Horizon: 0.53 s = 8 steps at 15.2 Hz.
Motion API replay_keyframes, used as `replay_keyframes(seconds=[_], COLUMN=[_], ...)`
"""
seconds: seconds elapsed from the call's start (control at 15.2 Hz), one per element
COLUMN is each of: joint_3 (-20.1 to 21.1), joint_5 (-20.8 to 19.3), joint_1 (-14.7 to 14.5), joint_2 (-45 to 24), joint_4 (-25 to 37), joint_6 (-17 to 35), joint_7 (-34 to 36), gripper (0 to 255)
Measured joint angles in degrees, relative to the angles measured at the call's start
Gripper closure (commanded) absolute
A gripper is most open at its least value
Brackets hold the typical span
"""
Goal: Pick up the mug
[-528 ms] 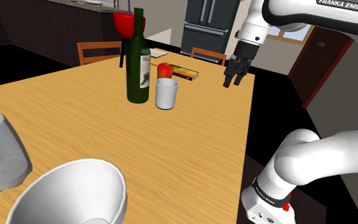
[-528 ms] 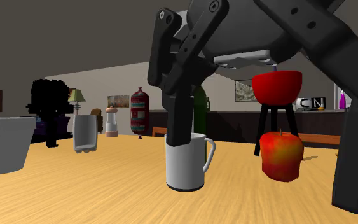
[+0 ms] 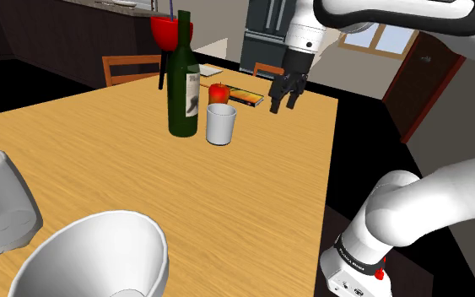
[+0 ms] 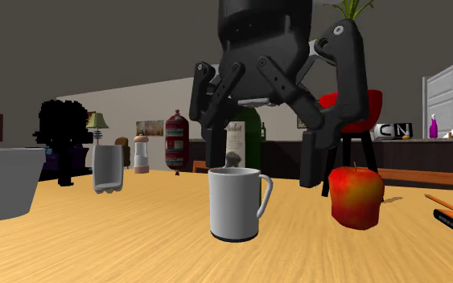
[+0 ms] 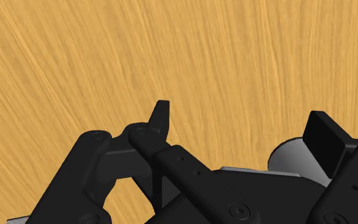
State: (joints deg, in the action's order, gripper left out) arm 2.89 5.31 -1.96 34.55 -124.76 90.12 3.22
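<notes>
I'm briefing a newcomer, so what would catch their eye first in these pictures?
The black tool looms largest, hanging open above the wooden table near the white mug, not touching it. A red apple sits beside the mug, and a tall green bottle stands at its left in the shoulder view.

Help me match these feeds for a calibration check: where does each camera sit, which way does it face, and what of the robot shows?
Shoulder view: behind the arm, looking down the table toward mug and bottle; shows arm and gripper.
Second exterior view: low at table height, facing the mug and apple; shows the gripper.
Wrist view: on the hand, looking down at the table; shows both open fingers.
Shared: both exterior views show mug, apple, bottle and gripper.
</notes>
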Motion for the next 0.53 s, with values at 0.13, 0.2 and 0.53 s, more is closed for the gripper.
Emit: replay_keyframes(seconds=[0.13,0.2,0.53], joint_3=[2.07,3.02,8.20], joint_5=[-0.01,-0.12,-1.52], joint_1=[-0.64,-0.91,-2.27], joint_2=[-3.37,-4.90,-15.03], joint_4=[2.69,3.99,12.91], joint_6=[0.46,0.55,0.90], joint_7=[1.71,2.52,7.31], gripper=[0,0,0])
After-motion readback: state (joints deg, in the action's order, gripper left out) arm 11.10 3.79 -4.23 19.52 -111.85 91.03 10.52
